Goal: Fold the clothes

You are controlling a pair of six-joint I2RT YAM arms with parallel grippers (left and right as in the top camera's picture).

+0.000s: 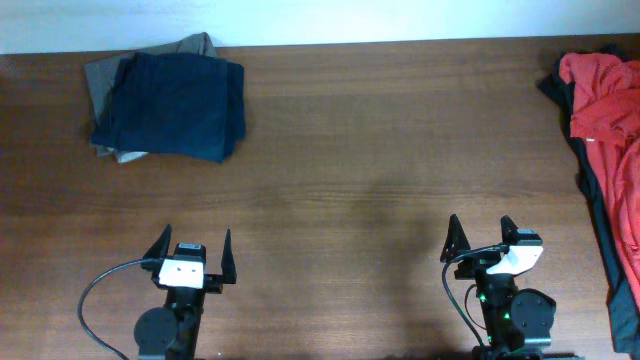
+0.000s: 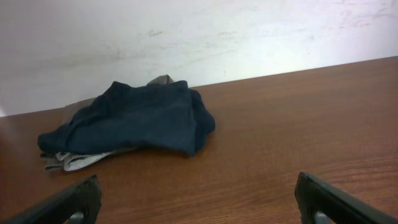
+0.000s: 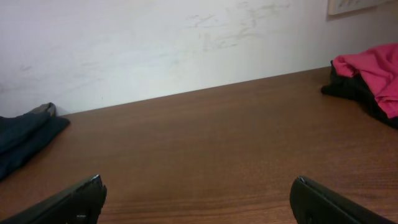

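A folded dark navy garment (image 1: 178, 105) lies at the table's back left on top of an olive-grey garment (image 1: 105, 70). Both show in the left wrist view, the navy one (image 2: 140, 118) over the olive-grey one (image 2: 74, 160). A bright red garment (image 1: 608, 120) lies unfolded at the right edge over a dark garment (image 1: 590, 180); it shows in the right wrist view (image 3: 373, 71). My left gripper (image 1: 192, 252) is open and empty near the front edge. My right gripper (image 1: 481, 238) is open and empty at the front right.
The brown wooden table (image 1: 350, 160) stretches between the two piles. A pale wall (image 2: 186, 37) runs behind the table's far edge. A black cable (image 1: 100, 285) loops beside the left arm's base.
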